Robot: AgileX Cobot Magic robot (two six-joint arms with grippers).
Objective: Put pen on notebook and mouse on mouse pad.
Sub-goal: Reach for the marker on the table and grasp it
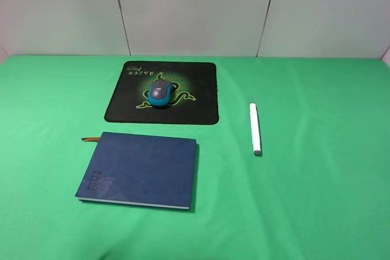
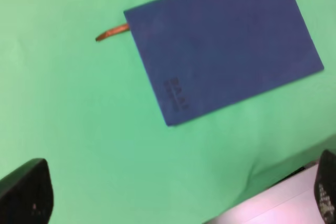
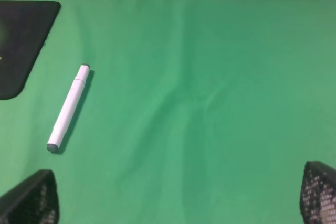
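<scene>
The teal-sided mouse (image 1: 161, 92) sits on the black mouse pad (image 1: 201, 83) at the back of the table. In front of the pad lies the navy notebook (image 1: 140, 168) (image 2: 226, 45), shut and flat. The white pen (image 1: 255, 128) (image 3: 68, 108) lies on the green cloth to the right of the pad, apart from the notebook. Neither gripper shows in the high view. My left gripper (image 2: 176, 198) hangs open above the cloth near the notebook, holding nothing. My right gripper (image 3: 173, 203) is open too, with the pen off to one side of it.
A green cloth (image 1: 317, 199) covers the whole table, and a white wall stands behind it. The notebook's brown ribbon (image 1: 90, 139) (image 2: 111, 32) pokes out at its far left corner. A pale strip past the cloth's edge (image 2: 273, 208) shows in the left wrist view.
</scene>
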